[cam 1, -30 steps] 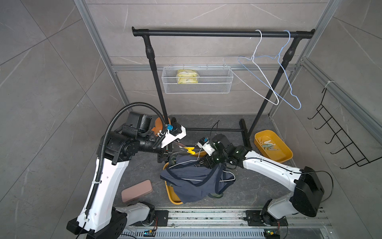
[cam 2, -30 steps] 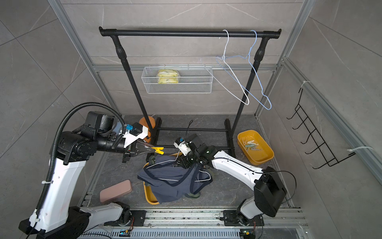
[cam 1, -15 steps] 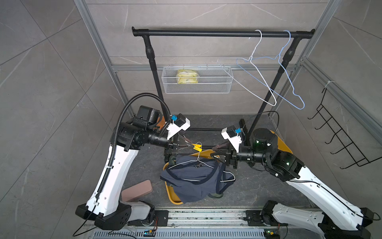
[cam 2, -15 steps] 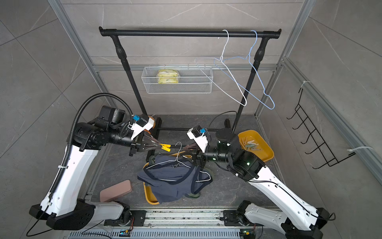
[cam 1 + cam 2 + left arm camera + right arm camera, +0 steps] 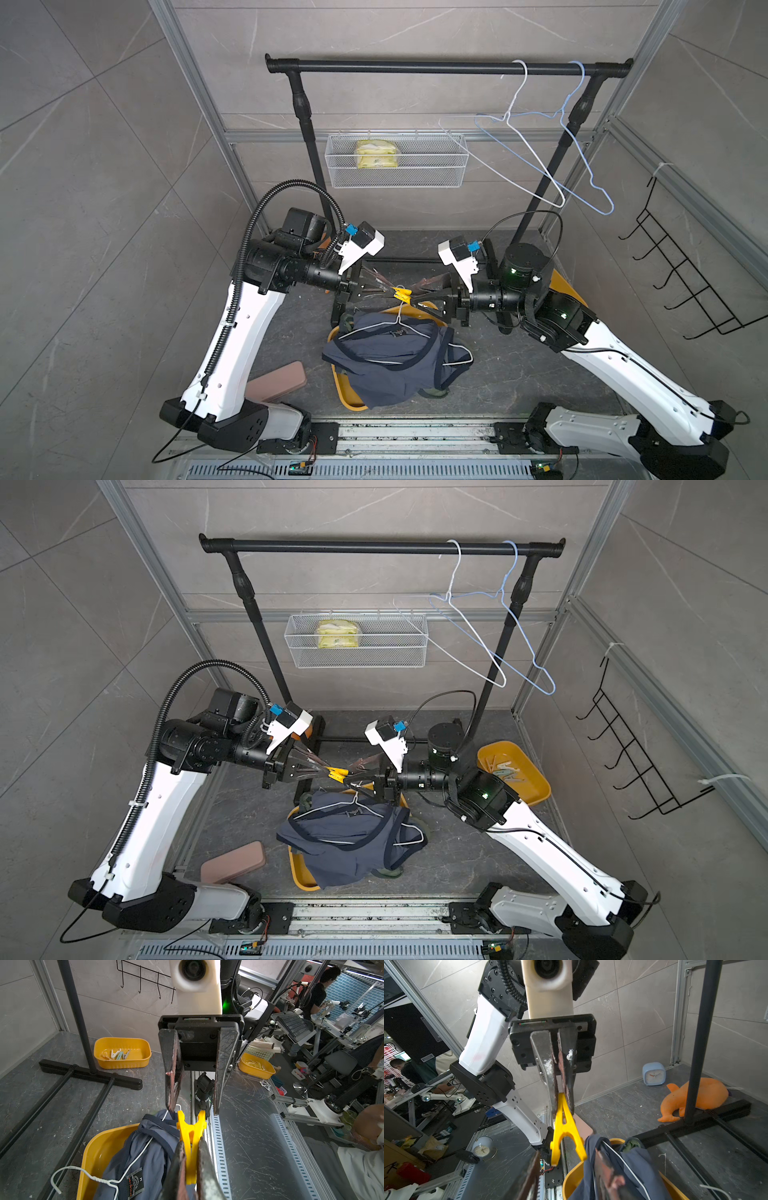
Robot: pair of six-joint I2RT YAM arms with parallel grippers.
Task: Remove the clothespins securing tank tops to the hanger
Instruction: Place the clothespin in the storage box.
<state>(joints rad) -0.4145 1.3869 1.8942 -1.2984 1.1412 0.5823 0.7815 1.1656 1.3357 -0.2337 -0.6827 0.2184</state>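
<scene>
Holds the yellow clothespin (image 5: 190, 1144) in the left gripper (image 5: 562, 1103), pinched narrow on the slim end, with the forked end pointing at the right gripper (image 5: 193, 1111). Spreads wider on the right than a second ago, either side of that fork and not yet touching it. Meets mid-air above the tank tops (image 5: 386, 365) now, up from a low reach beside the cloth a second back. Sets both wrists level and facing, almost nose to nose. Reads as a handover: plucks with the left, passes to the right. Seems to leave the pin free of fabric and wire, though cannot say for sure, with the wire hanger (image 5: 397, 313) rising close beneath it in both top views. Counts, if so, as one more clip off; calls next for a closing on the fork, then a letting-go on the left.

Keeps the tank tops heaped in the near yellow tub (image 5: 91, 1159): slate blue top (image 5: 345, 850) uppermost, draped over the rim and threaded on the hanger, with a scrap of olive cloth (image 5: 631, 1144) beneath. Shows no other clip on that heap in these views. Gathers the removed clothespins (image 5: 116, 1054), white, mint and tan, in the far yellow tub (image 5: 122, 1062) beyond the rack foot (image 5: 89, 1076), on the right gripper's side and well apart from the heap. Carries only a yellow-green packet (image 5: 376, 153) in the wire basket (image 5: 415, 178) on the back wall
</scene>
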